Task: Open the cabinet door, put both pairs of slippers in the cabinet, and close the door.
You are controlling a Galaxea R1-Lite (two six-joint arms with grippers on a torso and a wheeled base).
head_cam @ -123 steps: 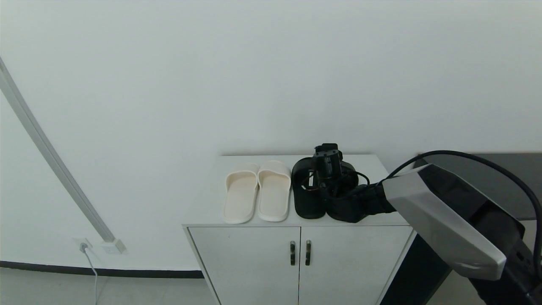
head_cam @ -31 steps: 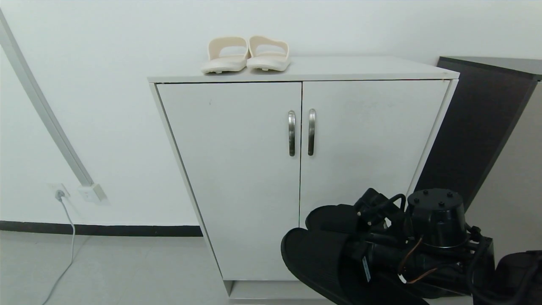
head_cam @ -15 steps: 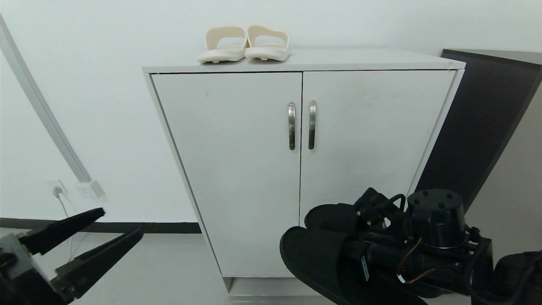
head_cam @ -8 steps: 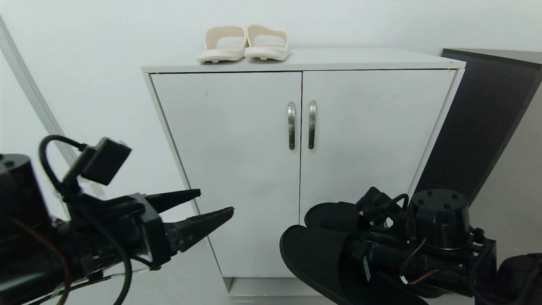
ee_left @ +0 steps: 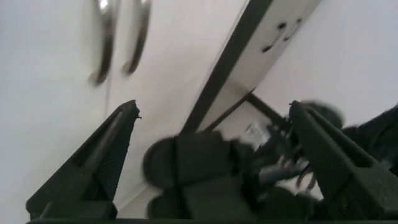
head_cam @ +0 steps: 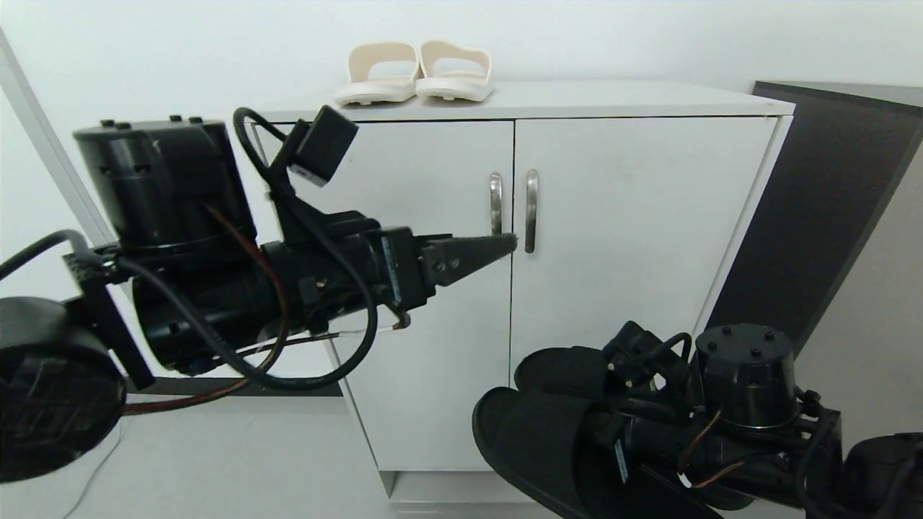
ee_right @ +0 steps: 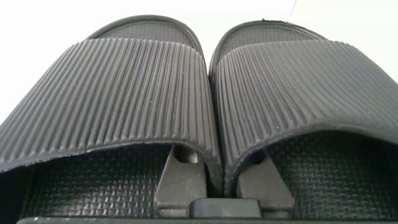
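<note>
The white cabinet [head_cam: 620, 238] has both doors shut, with two metal handles [head_cam: 496, 203] at the middle seam. A cream pair of slippers [head_cam: 414, 71] stands on its top. My left gripper [head_cam: 505, 245] is open, and its tips are level with the lower end of the left door's handle, right in front of it. In the left wrist view the open left gripper [ee_left: 212, 106] has the handles [ee_left: 106, 37] ahead of it. My right gripper [ee_right: 221, 180], low in front of the right door, is shut on the black slippers [head_cam: 548, 425], pinching their inner sides [ee_right: 205, 93] together.
A dark panel [head_cam: 829, 216] stands against the cabinet's right side. A grey conduit [head_cam: 36, 151] slants down the wall on the left. Bare floor [head_cam: 238, 461] lies in front of the left door.
My left arm has come up from the lower left and moved right, bringing its tips to the left door's handle. The right gripper with the black slippers has come away from the cabinet top.
</note>
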